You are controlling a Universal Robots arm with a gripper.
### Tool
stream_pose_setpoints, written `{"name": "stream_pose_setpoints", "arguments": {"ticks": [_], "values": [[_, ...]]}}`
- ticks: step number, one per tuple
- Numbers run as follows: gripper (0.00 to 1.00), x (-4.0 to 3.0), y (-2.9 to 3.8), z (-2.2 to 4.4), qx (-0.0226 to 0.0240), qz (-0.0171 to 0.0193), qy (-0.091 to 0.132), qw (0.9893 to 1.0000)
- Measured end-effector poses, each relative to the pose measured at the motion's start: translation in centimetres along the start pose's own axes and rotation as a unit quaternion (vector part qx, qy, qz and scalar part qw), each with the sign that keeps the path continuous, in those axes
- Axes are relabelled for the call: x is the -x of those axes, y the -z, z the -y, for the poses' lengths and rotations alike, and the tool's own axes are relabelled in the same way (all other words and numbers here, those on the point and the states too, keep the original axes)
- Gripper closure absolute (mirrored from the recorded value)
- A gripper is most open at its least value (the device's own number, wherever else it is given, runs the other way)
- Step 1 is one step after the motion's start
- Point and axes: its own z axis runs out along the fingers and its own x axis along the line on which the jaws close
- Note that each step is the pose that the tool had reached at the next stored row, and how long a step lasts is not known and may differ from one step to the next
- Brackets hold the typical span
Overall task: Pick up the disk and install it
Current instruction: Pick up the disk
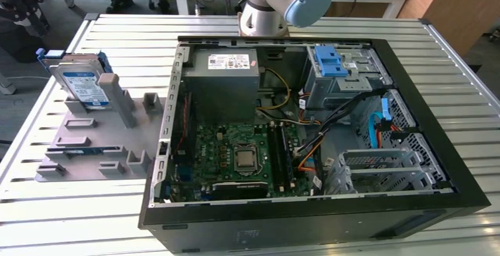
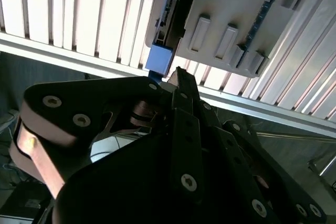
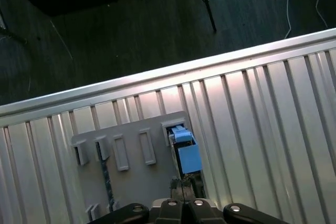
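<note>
Silver in a blue bracket, the disk [image 1: 82, 84] stands on edge in the grey holder [image 1: 93, 136] on the counter [image 1: 125, 39], outside the open computer case [image 1: 312, 224]. In the first wrist view the gripper [image 3: 184, 186] hangs close over the disk's blue end, drawn together and holding nothing. The disk lies straight ahead of it, ungripped. I judge the task barely begun: the pick-up is not made, and the case stands well apart from the gripper.

Silver-grey arm [image 1: 262, 11] with pale blue joint cap [image 1: 308, 3], upper middle of exterior view; black gripper [image 2: 179, 80] links, silver screws [image 2: 188, 182].
</note>
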Motion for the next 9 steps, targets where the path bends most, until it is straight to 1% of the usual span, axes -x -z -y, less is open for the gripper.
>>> {"name": "stream_pose_setpoints", "arguments": {"ticks": [2, 9], "values": [[0.89, 0.0, -0.01, 0.0, 0.0002, -0.0004, 0.01, 0.9999], [0.89, 0.0, -0.02, 0.0, 0.0002, -0.0004, 0.012, 0.9999]]}}
